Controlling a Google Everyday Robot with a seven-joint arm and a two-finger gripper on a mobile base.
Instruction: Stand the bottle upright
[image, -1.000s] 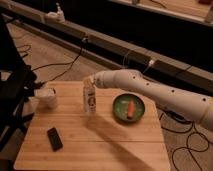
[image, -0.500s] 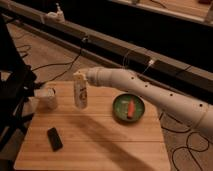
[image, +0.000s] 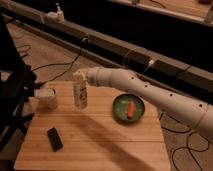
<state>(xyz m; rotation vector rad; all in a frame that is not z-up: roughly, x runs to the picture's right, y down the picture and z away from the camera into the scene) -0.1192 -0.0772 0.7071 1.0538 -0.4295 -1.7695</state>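
Most of it looks done: the bottle (image: 80, 96) is upright, held above the table (image: 100, 142) beside the cup (image: 47, 99), my gripper (image: 80, 76) clenched around its cap; lowering and release remain.

The desk (image: 100, 145) is pale wood with plank seams, smooth and satin. The arm (image: 150, 92) has a white, smooth plastic-looking shell dotted with small dark holes. Its gripper (image: 79, 76) sits at the top of the bottle (image: 80, 95), fingers closed on it. The bottle looks like cream plastic with a paler, matt label. Right of it, the bowl (image: 116, 107) is green and slightly glossy. The near-left phone (image: 54, 138) is black and dull. The cup (image: 47, 99) at left is matt white. The floor (image: 50, 50) looks dull and rough.
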